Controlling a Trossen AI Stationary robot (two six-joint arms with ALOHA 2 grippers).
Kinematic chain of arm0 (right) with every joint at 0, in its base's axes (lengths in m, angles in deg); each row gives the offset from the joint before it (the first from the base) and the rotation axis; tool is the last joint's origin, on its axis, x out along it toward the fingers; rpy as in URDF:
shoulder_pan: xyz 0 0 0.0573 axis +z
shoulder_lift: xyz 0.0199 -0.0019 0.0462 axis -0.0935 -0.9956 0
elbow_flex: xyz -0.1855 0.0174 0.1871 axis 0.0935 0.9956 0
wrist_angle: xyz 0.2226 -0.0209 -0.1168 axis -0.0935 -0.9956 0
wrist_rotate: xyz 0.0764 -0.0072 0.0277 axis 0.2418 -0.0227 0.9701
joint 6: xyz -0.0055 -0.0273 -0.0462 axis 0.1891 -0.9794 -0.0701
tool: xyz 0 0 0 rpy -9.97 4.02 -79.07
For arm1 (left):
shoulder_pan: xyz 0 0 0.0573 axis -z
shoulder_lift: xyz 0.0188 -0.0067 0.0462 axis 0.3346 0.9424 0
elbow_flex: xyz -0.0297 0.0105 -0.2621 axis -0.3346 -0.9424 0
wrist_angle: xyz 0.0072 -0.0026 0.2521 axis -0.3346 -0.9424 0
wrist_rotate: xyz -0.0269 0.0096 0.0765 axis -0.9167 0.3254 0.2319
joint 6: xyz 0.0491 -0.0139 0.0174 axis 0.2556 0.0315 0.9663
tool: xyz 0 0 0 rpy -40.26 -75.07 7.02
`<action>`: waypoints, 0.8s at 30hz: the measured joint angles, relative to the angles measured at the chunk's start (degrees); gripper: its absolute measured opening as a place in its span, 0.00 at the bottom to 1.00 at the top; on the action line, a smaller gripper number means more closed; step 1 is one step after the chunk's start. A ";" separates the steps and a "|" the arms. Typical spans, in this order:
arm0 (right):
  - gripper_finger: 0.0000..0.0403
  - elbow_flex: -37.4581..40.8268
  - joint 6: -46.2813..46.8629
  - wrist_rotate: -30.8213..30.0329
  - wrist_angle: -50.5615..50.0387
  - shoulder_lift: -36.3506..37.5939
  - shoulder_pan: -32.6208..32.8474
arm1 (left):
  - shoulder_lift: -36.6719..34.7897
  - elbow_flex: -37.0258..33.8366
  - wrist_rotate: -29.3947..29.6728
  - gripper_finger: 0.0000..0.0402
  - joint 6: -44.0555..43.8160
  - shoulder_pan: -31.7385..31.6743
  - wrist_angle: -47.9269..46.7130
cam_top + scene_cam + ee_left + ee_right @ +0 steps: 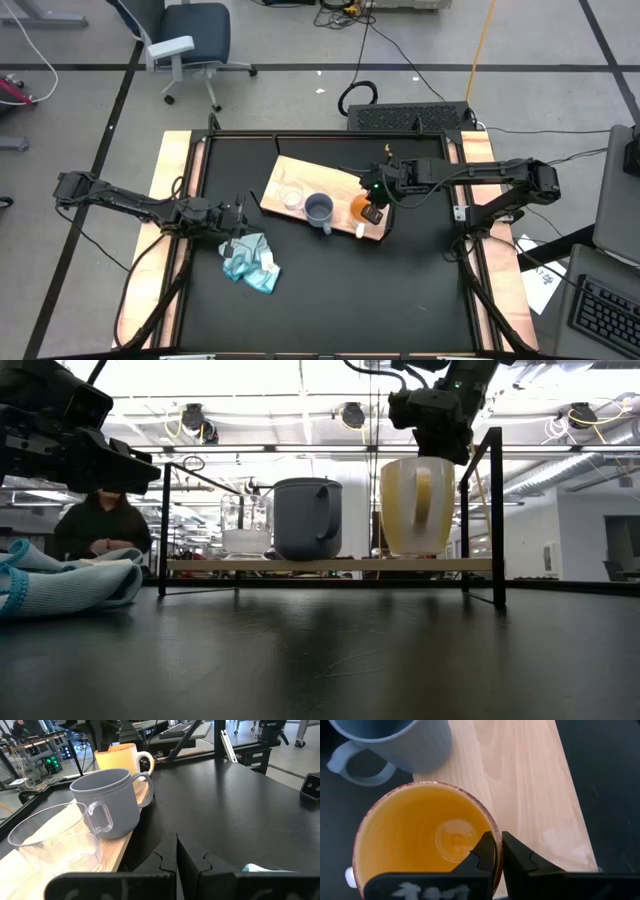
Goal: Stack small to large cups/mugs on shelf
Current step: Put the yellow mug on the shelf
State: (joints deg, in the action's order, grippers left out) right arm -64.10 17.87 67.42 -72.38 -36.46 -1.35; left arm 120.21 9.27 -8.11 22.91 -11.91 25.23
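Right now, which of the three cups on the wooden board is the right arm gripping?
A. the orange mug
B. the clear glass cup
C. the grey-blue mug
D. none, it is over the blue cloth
A: the right gripper is closed on the rim of the orange mug at the end of the wooden board, with the grey-blue mug next along and the clear glass cup beyond it.

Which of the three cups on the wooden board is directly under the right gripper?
The orange mug with the white handle, at the board's end; the right gripper is closed on its rim, unlike the grey-blue mug and clear glass cup.
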 joint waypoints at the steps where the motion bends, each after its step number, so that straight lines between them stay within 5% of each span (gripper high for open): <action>1: 0.01 0.22 0.21 -0.04 0.13 -0.10 0.00 | 0.00 0.00 0.00 0.01 0.00 -0.01 -0.02; 15: 0.02 0.76 0.39 -0.11 0.77 -0.70 0.00 | -0.01 0.00 0.02 0.01 0.07 0.00 -0.22; 24: 0.13 0.76 0.03 -0.05 1.27 -0.78 0.02 | -0.02 0.00 0.02 0.01 0.07 -0.01 -0.22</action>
State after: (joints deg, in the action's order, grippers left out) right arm -63.34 17.90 67.37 -71.11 -37.25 -1.33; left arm 120.19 9.27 -8.09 22.97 -11.92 25.01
